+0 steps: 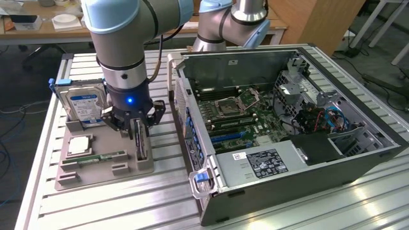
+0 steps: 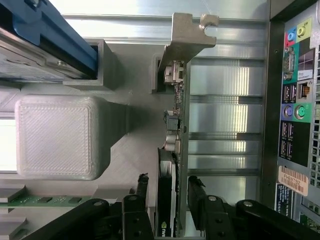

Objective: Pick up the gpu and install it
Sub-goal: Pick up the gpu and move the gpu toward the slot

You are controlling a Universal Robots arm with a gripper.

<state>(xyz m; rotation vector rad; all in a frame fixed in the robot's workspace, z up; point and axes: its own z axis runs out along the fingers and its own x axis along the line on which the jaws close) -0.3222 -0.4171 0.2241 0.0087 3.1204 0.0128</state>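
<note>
The gripper (image 2: 168, 181) straddled the gpu (image 2: 178, 107), jaws apart and not yet clamped. The card stood on edge in the grey holder (image 1: 128, 168). This looked like the pick-up step, and it called for a square, gentle close.

Arm casing (image 1: 122, 72): silver-grey tubes, light-blue joint caps (image 1: 108, 12).
Wrist ring (image 1: 128, 93): black, one small blue lamp (image 1: 130, 100) lit.
Cable (image 1: 157, 52): dark, running alongside the casing.
Claw (image 2: 169, 182): black linked bars, round silver screws (image 2: 209, 198), dark fingers (image 2: 196, 192).
</note>
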